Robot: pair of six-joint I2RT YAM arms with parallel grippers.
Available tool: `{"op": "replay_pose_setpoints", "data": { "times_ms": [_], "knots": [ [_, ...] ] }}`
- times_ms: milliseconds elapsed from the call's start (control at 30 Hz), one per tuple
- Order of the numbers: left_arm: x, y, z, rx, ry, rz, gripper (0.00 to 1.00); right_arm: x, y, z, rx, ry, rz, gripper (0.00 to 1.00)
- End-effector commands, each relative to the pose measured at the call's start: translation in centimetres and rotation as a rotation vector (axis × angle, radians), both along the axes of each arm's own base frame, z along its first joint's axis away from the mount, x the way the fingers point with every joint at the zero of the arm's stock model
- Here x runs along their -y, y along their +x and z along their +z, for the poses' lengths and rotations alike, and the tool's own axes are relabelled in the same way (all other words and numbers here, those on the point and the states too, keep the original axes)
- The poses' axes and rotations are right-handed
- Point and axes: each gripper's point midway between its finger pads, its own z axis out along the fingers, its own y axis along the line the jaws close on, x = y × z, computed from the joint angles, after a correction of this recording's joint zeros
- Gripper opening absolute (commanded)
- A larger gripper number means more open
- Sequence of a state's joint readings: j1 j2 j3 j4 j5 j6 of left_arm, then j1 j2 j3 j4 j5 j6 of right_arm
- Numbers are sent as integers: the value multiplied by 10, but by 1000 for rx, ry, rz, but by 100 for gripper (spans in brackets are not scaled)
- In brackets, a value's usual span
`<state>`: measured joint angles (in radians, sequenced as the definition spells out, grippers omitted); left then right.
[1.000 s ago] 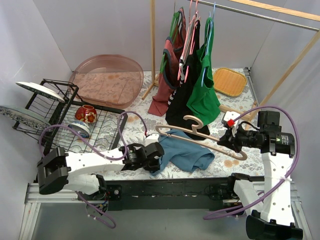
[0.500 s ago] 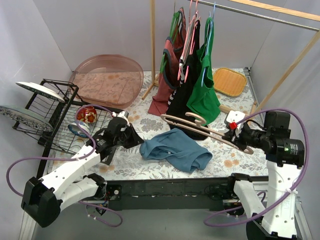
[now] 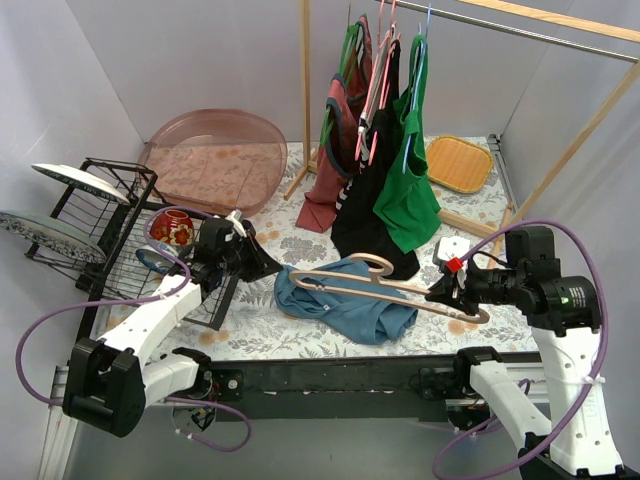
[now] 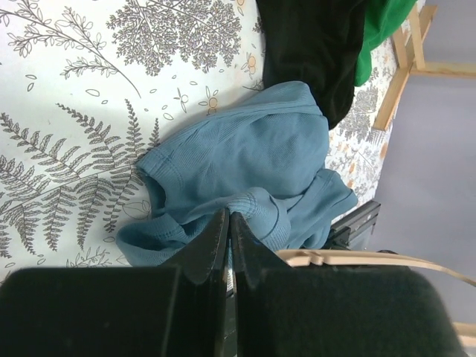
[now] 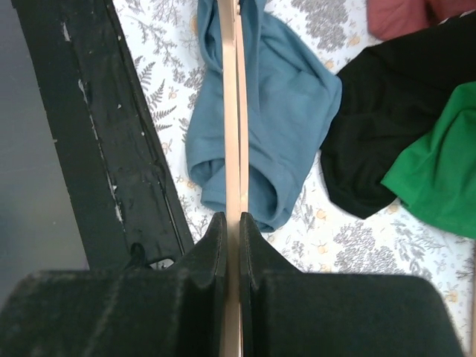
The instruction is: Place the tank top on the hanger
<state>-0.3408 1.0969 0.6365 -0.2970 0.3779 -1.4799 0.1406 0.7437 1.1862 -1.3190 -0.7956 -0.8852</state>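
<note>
Pinching one arm tip of the hanger [image 3: 372, 284] between its fingers, the right gripper [image 5: 230, 223] is holding it out upright ahead of itself, the wood reaching over the tank top [image 3: 338, 308]. The top is lying crumpled on the table [image 3: 250, 335], ahead of the right fingertips and under the hanger, whose hook is pointing up. The left gripper [image 4: 228, 239] is hanging above the table with its fingers pinching the edge of the tank top, the rest of it lying just ahead of its tips and the rack [image 3: 120, 240] sitting behind it.
</note>
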Motion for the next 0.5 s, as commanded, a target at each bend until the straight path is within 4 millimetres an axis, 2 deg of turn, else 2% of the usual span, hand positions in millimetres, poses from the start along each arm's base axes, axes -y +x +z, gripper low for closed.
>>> {"op": "replay_pose_setpoints", "data": {
  "times_ms": [0,233,467],
  "knots": [
    [9,7,30,77,-75,-58,0,-3,0,-9,-40,6,12,1],
    [5,4,39,73,-117,-61,0,9,9,-24,-30,-79,-11,1],
    [5,3,51,75,-178,-64,0,8,8,-28,-38,-87,6,1]
  ]
}}
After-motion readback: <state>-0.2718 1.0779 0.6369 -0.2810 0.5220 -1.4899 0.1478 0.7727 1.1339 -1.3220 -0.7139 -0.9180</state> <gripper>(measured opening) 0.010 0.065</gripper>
